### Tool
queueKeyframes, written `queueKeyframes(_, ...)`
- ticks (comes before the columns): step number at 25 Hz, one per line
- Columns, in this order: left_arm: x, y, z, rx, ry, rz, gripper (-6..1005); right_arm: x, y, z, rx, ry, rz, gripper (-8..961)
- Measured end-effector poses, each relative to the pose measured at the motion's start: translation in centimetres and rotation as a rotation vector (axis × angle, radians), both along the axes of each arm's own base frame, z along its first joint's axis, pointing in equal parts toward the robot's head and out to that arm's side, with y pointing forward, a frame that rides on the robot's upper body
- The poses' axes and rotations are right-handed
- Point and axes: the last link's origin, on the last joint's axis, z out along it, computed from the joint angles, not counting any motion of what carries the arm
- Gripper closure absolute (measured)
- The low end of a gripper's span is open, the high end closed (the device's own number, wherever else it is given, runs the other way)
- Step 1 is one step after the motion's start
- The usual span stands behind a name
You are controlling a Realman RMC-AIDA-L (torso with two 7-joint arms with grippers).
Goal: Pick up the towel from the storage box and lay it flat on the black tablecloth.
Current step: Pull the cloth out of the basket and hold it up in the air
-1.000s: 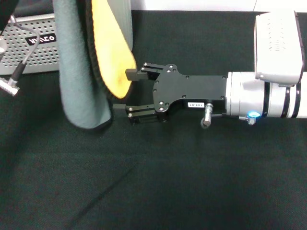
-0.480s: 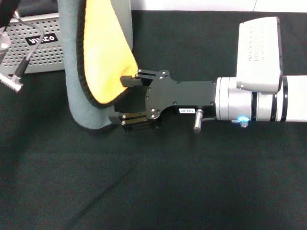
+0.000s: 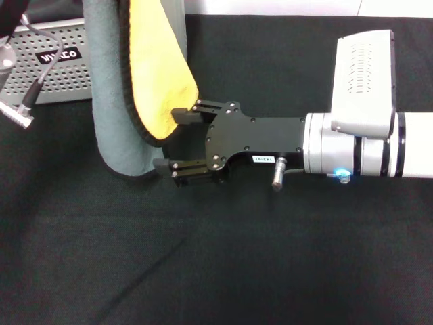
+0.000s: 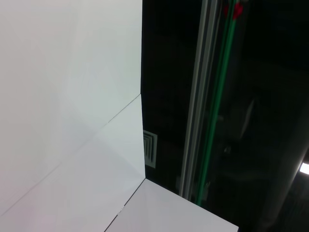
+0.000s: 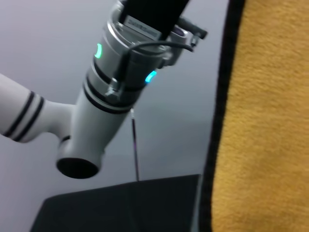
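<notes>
Head view: grey-green and yellow-orange microfibre towel (image 3: 139,81) hangs above black textured tablecloth (image 3: 223,257), just beside perforated light grey plastic storage box (image 3: 57,64). Right gripper (image 3: 168,139), fingers spread, straddles towel's lower edge. Right wrist view: towel's orange face w/ black edging fills one side; left arm (image 5: 104,104) farther off, its grip can't be told.

A fuzzy grey-green and yellow-orange microfibre towel (image 3: 135,88) hangs beside the matt perforated grey plastic storage box (image 3: 57,64), above finely textured black cloth (image 3: 237,257).

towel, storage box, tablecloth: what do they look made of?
Towel: soft fleecy cloth, likely microfibre; napped grey-green face, fuzzy yellow-orange back, black stitched edge.
Storage box: light grey wall perforated with small holes, probably plastic, though metal can't be excluded.
Black tablecloth: matte woven fabric, fine texture, slight creases.
</notes>
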Motion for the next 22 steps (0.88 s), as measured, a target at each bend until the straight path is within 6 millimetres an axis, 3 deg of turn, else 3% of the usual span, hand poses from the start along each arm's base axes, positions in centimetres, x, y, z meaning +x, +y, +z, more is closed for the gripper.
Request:
queueKeyframes(12, 1.0, 0.3, -0.5, -0.024, 0.000, -0.034, 985, 0.4, 1.1, -0.3, 0.113, -0.043, -0.039, 213)
queueKeyframes(22, 0.8, 0.2, -0.5, -0.026, 0.000, -0.024, 985, 0.0, 0.4, 1.0, 0.185, 0.003, -0.032, 232)
